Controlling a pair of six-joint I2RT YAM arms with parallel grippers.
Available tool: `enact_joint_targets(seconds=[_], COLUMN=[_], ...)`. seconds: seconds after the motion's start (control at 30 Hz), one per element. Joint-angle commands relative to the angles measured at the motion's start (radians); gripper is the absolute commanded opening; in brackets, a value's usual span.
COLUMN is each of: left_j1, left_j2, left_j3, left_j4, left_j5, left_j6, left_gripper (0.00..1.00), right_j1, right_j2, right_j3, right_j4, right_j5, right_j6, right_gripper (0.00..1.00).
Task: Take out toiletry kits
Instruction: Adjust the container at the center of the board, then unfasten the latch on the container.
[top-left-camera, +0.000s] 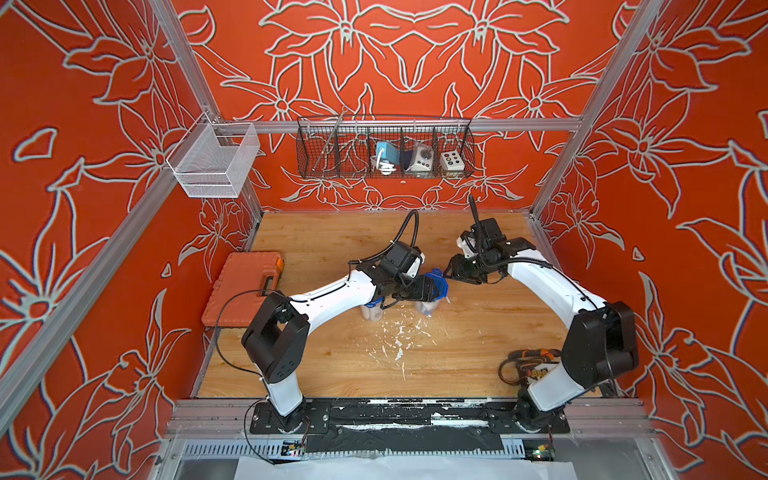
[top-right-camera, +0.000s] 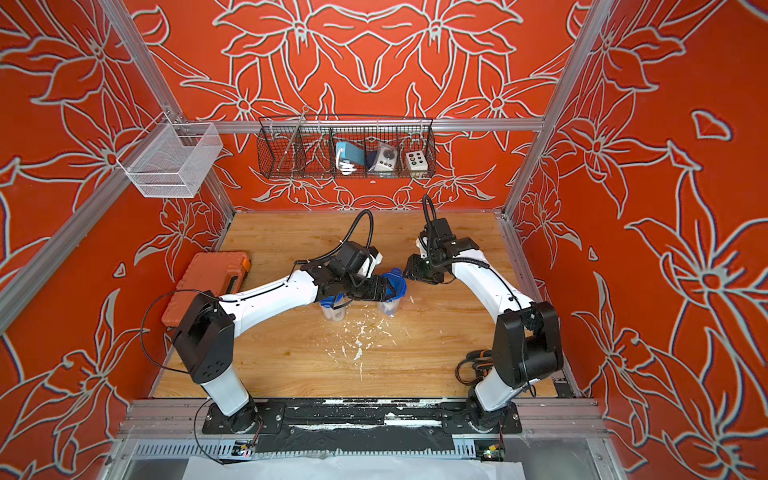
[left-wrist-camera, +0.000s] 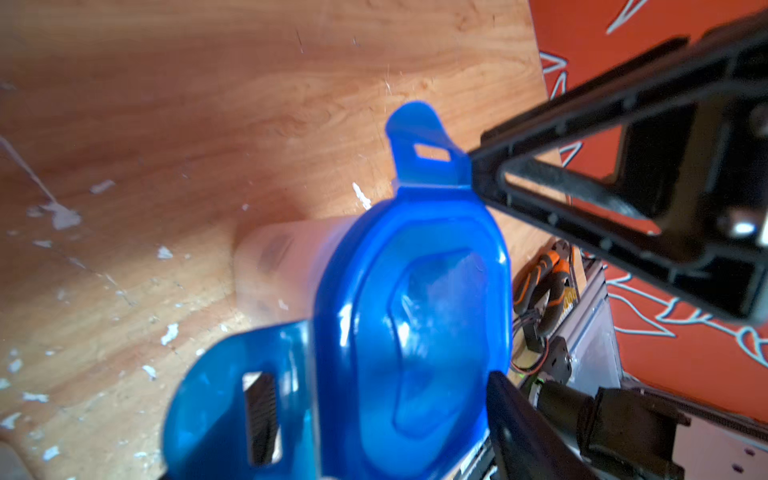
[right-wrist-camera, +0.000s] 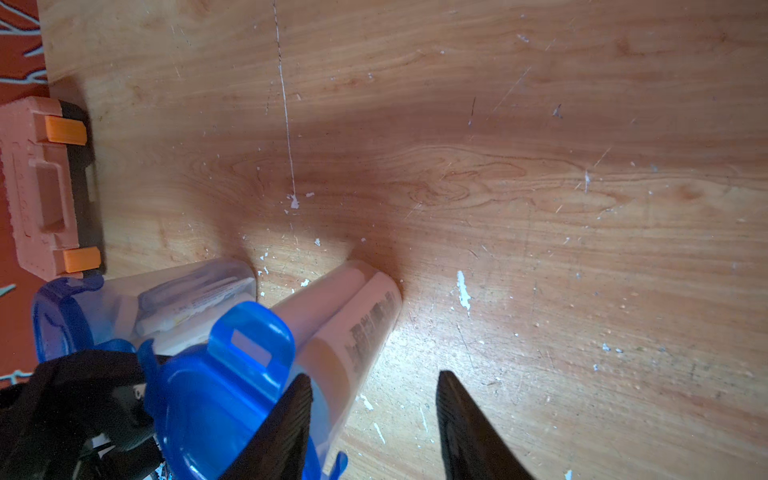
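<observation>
- Toiletry kits (right-wrist-camera: 199, 299) sit inside two clear tubs (right-wrist-camera: 328, 303) on the table (top-left-camera: 332, 365).
- My left claw (left-wrist-camera: 386, 419) straddles one blue lid (left-wrist-camera: 415, 311), jaws wide; grip I cannot tell.
- My right claw (right-wrist-camera: 374, 374) hangs half open, empty, fingertip at that lid's clip (left-wrist-camera: 424, 137).

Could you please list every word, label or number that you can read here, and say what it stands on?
No text here can be read.
Bottle label: dark print, too blurred to read.
Tube label: small print, blurred, unreadable.
Orange tool case: no legible marking.
</observation>
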Motion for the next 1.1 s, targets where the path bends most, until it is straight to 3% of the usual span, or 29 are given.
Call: enact_joint_targets(seconds=[0.0, 0.27, 0.43, 0.6, 0.67, 0.7, 0.73, 0.8, 0.9, 1.07], left_j1=[0.003, 0.005, 0.010, 0.041, 0.068, 0.078, 0.085, 0.090, 0.089, 0.090], left_j2=[0.019, -0.047, -0.131, -0.171, -0.134, -0.105, -0.070, -0.002, 0.074, 0.114], left_j3=[0.011, 0.008, 0.005, 0.035, 0.082, 0.106, 0.132, 0.188, 0.241, 0.234], left_j4=[0.018, -0.017, -0.057, -0.067, -0.099, -0.117, -0.136, -0.192, -0.245, -0.230], left_j5=[0.015, 0.012, -0.071, -0.098, -0.076, -0.048, -0.028, -0.006, 0.032, 0.073], left_j6=[-0.013, 0.018, 0.073, 0.107, 0.121, 0.142, 0.167, 0.218, 0.271, 0.282], left_gripper=[0.75, 0.80, 0.86, 0.92, 0.92, 0.91, 0.89, 0.88, 0.86, 0.86], right_j1=[0.005, 0.004, 0.002, 0.001, -0.001, -0.006, -0.016, -0.051, -0.092, -0.101], right_j2=[0.040, 0.049, -0.024, -0.141, -0.217, -0.260, -0.299, -0.360, -0.417, -0.423], right_j3=[0.062, 0.126, 0.109, 0.020, -0.076, -0.139, -0.205, -0.333, -0.528, -0.654], right_j4=[-0.042, -0.093, -0.088, -0.023, 0.075, 0.148, 0.234, 0.426, 0.777, 0.895], right_j5=[-0.032, 0.001, 0.021, -0.038, -0.093, -0.143, -0.216, -0.357, -0.526, -0.568], right_j6=[-0.011, -0.031, -0.028, 0.006, 0.064, 0.104, 0.151, 0.272, 0.499, 0.569], right_gripper=[0.51, 0.51, 0.50, 0.50, 0.45, 0.37, 0.29, 0.25, 0.26, 0.37])
